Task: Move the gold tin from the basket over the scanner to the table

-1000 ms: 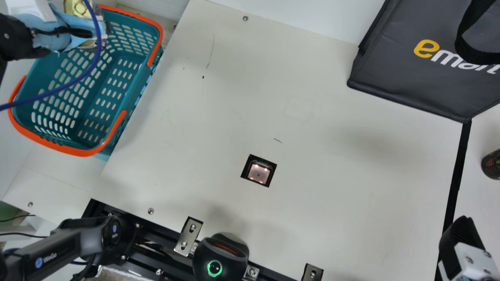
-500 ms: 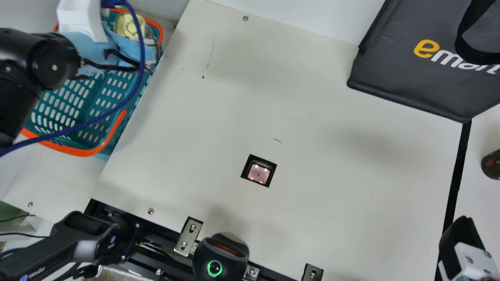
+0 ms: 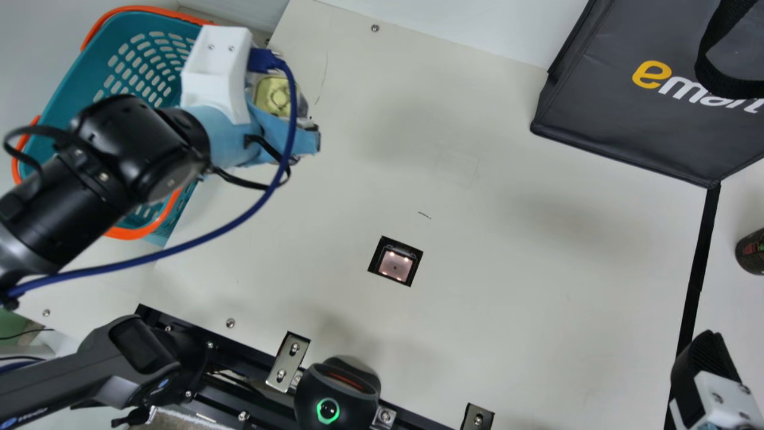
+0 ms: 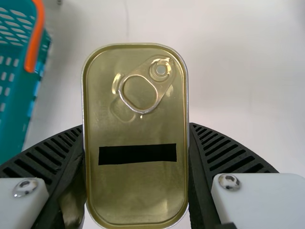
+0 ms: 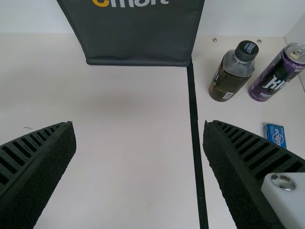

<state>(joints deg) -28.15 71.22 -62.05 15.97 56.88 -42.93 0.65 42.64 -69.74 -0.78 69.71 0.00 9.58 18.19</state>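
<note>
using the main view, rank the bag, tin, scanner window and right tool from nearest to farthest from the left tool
1. tin, held in the left tool
2. scanner window, set in the table, near the middle
3. bag, upper right
4. right tool, lower right edge

Bag (image 3: 650, 113): carries yellow and white lettering and a black strap (image 3: 710, 54). Black strip (image 5: 193, 124): touches the bag's lower right corner and runs away from it. Bottle (image 5: 232, 74): has a black cap, sits near the bag, to its right. Purple can (image 5: 279, 71): sits farther right of the bag. Blue box (image 5: 275, 135): lies right of the bag too, farther below it. Metal brackets (image 3: 288, 362): sit well apart from the bag, below and left.
</note>
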